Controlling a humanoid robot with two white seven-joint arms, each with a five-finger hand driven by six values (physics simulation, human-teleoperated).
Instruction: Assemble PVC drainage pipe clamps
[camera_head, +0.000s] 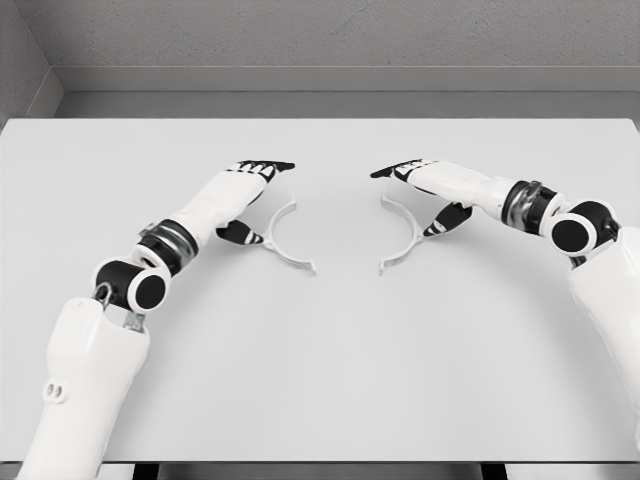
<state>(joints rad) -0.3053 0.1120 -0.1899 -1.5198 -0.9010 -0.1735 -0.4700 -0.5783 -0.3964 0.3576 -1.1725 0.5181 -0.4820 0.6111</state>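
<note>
Two white clamp halves lie flat at the centre of the bench (320, 380), open sides facing inward. My left hand (248, 190), fingers spread and empty, hovers at 10 o'clock of the left half (283, 238). My right hand (425, 185), likewise spread, hovers at 1 o'clock of the right half (405, 235). Each half's long axis runs 12 to 6.

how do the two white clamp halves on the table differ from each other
The left clamp half lies beside the left hand and bows toward the table's left, its open side facing the middle. The right clamp half lies beside the right hand and bows toward the right, a mirror image. The two lie apart, not joined. Both are thin white half-rings with flared end tabs, flat on the white table, about equal in size.
</note>
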